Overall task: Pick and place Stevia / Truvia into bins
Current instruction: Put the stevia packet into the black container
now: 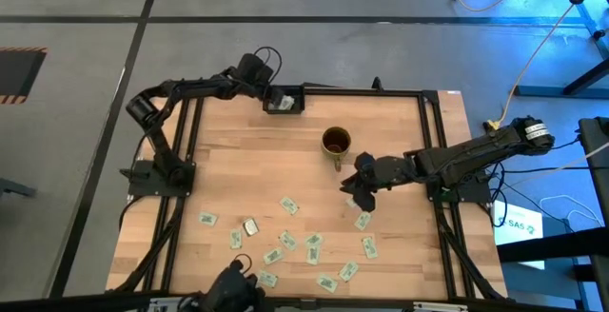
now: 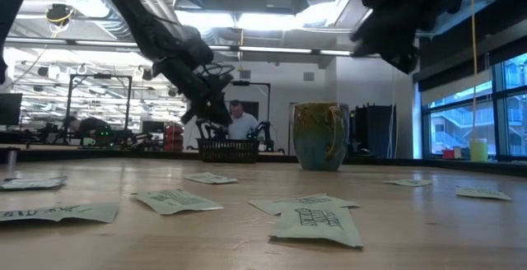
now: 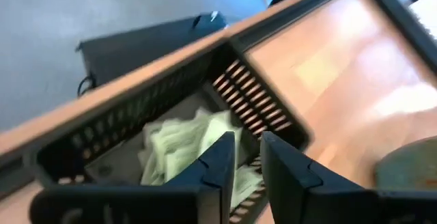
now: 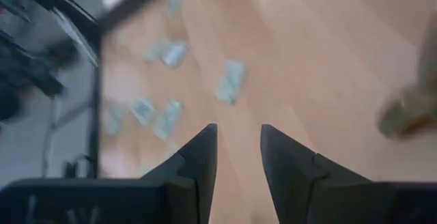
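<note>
Several white-and-green sachets lie flat on the near half of the wooden table, and more sachets are piled inside the black tray at the far edge. The brown-gold mug stands upright mid-table. My left gripper hovers open just above the tray's pile, with nothing between its fingers. My right gripper is open and empty, raised above the table just near-right of the mug, over bare wood beside a sachet.
The black metal frame runs along the table's edges. The mug stands close to my right gripper's far side. In the low view a person sits in the room beyond the tray. Bare wood lies between the tray and the scattered sachets.
</note>
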You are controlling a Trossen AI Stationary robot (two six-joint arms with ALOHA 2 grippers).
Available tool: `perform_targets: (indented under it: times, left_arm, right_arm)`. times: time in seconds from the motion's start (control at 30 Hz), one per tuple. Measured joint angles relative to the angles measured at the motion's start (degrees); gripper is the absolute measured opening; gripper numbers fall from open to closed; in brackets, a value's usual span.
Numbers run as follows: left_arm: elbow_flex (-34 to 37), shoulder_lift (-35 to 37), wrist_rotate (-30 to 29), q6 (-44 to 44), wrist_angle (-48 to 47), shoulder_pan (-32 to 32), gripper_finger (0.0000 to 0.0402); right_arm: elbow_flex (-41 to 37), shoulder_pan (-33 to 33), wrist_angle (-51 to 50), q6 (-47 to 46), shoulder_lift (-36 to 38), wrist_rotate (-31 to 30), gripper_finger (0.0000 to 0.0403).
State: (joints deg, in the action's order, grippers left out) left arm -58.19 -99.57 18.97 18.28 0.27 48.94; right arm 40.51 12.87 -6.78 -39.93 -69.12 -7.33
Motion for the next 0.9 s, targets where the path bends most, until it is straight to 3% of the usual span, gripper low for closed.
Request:
perform_targets:
  times: [0.27, 0.47, 0.9]
  left_arm:
    - [0.0, 9.3, 6.2, 0.0, 2.6, -2.3, 0.006]
    - [0.0, 16.1, 6.2, -2.4, 3.1, -5.8, 0.0053]
    - [0.0, 20.2, 6.1, -3.0, 2.9, -11.5, 0.0047]
  right_arm:
    - [-0.1, 3.0, -18.4, -2.8, -1.8, 0.0, 0.0079]
    - [0.0, 3.9, -17.1, 5.4, -7.7, -0.6, 0.0061]
    - [0.1, 3.9, -17.2, 7.0, -20.7, -1.0, 0.0059]
